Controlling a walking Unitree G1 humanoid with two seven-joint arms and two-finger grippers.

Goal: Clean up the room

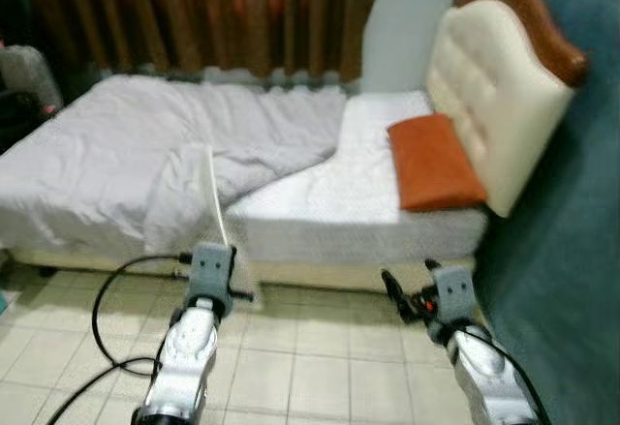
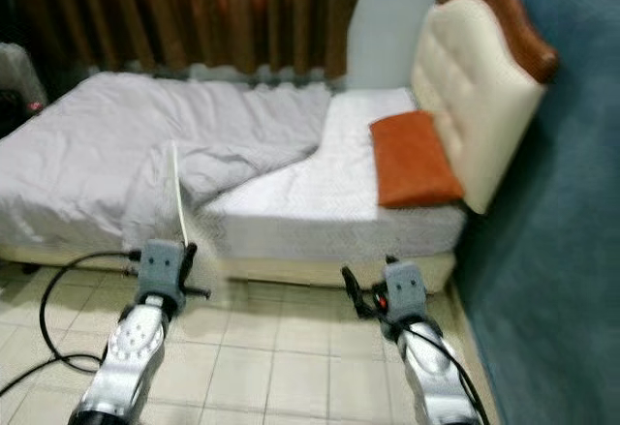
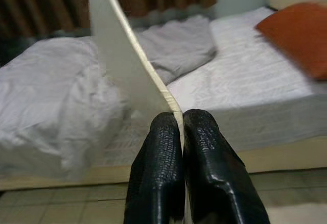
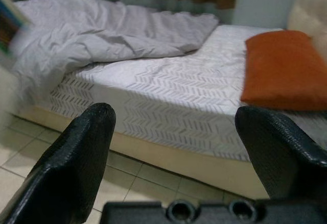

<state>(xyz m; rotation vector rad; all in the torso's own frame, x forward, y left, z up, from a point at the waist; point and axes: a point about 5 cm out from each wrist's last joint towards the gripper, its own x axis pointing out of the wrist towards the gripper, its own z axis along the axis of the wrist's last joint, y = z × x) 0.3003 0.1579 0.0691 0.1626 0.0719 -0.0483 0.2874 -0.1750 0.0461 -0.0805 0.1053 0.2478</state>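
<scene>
A wide bed (image 1: 320,202) stands across the room before the robot, its cream padded headboard (image 1: 499,86) with a brown wooden top set against a dark blue wall (image 1: 572,231) on the right. Brown curtains (image 1: 223,9) hang behind the bed. A crumpled grey blanket (image 1: 126,154) covers the bed's left and middle part, folded back so that the white patterned sheet (image 1: 358,183) lies bare on the right. An orange pillow (image 1: 433,162) rests on that sheet, leaning against the foot of the headboard. The floor (image 1: 310,367) is of pale tiles, and a black cable (image 1: 107,318) loops over it beside the left arm. The left hand (image 3: 182,127) is pinched tight on the lower edge of a thin, flat cream board (image 3: 125,55), which stands upright and rises in front of the blanket's edge. The right hand (image 4: 173,132) hovers above the tiles near the bed's side, its two black fingers (image 4: 76,157) spread wide with nothing between them.
</scene>
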